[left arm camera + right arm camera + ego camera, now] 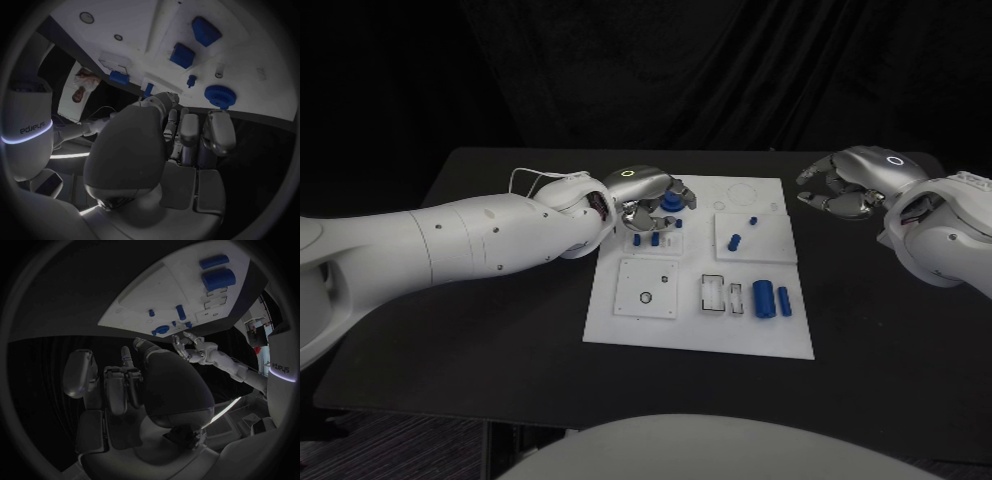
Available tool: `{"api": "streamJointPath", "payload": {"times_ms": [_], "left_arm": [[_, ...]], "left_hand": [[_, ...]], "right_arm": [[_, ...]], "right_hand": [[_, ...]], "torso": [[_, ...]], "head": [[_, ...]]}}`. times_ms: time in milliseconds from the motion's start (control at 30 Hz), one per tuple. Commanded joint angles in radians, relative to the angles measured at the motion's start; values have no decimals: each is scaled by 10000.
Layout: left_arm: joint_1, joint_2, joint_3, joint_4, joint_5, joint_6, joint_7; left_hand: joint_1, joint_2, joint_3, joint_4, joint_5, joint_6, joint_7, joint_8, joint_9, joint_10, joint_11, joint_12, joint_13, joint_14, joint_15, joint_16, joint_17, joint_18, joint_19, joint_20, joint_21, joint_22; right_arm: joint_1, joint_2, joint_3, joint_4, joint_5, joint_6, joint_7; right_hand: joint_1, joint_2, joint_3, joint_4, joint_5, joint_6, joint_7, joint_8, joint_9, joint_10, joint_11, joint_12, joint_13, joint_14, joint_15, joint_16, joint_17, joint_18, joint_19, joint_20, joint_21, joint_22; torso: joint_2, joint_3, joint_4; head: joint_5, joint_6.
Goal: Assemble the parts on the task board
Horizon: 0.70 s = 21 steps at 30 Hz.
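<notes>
The left robot hand point(643, 195) hovers over the far left part of the task board point(661, 325), its fingers curled loosely near a round blue part point(672, 202); they do not grip it. The right robot hand point(848, 183) hangs over the bench point(488, 340) just right of the board's far corner, fingers curled in, holding nothing. Near the board's near right, two blue cylinders point(772, 298) lie side by side, long axes running near to far.

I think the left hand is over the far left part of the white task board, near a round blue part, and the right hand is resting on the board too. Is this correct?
Not entirely. The left hand is indeed over the far left part of the task board, by the round blue part. But the right hand is not on the board: the head view shows it beside the board's far right corner, over the black table.
</notes>
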Motion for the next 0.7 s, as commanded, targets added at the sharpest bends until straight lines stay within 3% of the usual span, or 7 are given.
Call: {"api": "streamJointPath", "payload": {"times_ms": [33,100,267,300,500,600,700], "left_arm": [[14,204,13,-168,-1361,587,-285],[15,311,14,-252,-1451,574,-367],[18,505,15,-417,-1571,421,-545],[20,524,15,-431,-1598,371,-570],[55,517,15,-357,-2102,30,-758],[150,472,16,-239,-2260,49,-859],[266,484,16,-206,-2321,205,-914]], "left_hand": [[-18,-26,-110,-74,-26,59,-105,-19,-233,108,31,-52,-191,88,3,3,47,-77,113,-9,37,1281],[-20,-28,-151,-99,-26,58,-145,-27,-311,127,42,-45,-241,116,5,21,69,-83,142,-7,43,1286],[-56,2,-239,-138,-20,139,-98,-8,-491,248,124,42,-323,205,47,97,164,-100,216,20,61,1303],[17,113,-437,-252,-2034,211,-91,-17,-632,282,133,98,-356,257,115,134,185,-85,247,9,35,1295],[-93,122,-631,-281,-1942,300,-119,2,-802,196,145,142,-418,267,100,143,173,-110,300,81,13,1293],[-87,144,-653,-298,-1932,338,-144,11,-834,190,138,163,-425,269,96,144,169,-106,302,81,-4,1287],[-71,171,-681,-334,-1909,392,-151,18,-885,247,133,231,-420,251,92,127,134,-101,299,81,-37,1276]], "right_arm": [[-21,-11,6,37,-27,-172,-109],[-21,-8,6,45,-27,-174,-107],[-21,2,7,56,-27,-186,-107],[-20,2,7,59,-27,-188,-107],[-20,-19,7,72,-27,-180,-114],[-19,-31,7,62,-27,-175,-120],[-20,-7,7,40,-27,-173,-115]], "right_hand": [[28,37,59,-18,29,52,-13,-49,-9,1041,29,26,2629,1047,26,29,2635,152,-31,-40,-8,1599],[28,37,59,-18,29,52,-13,-49,-9,1041,29,26,2629,1047,26,29,2635,152,-31,-40,-8,1599],[28,37,59,-18,29,52,-13,-49,-9,1041,29,26,2629,1047,26,29,2635,152,-31,-40,-8,1599],[28,37,59,-18,29,52,-13,-49,-9,1041,29,26,2629,1047,26,29,2635,152,-31,-40,-8,1599],[28,37,59,-18,29,52,-13,-49,-9,1041,29,26,2629,1047,26,29,2635,152,-31,-40,-8,1599],[28,37,59,-18,29,52,-13,-49,-9,1041,29,26,2629,1047,26,29,2635,152,-31,-40,-8,1599],[28,37,59,-18,29,52,-13,-49,-9,1041,29,26,2629,1047,26,29,2635,152,-31,-40,-8,1599]], "torso": [[-9,-17,-36],[0,-22,-70],[-12,-18,-43],[-4,-16,-54],[19,2,-80],[2,-7,-51],[15,-3,-60]], "head": [[10,-2],[14,-2],[-80,-2],[-91,-2],[-95,-2],[-116,-2],[-56,-2]]}}
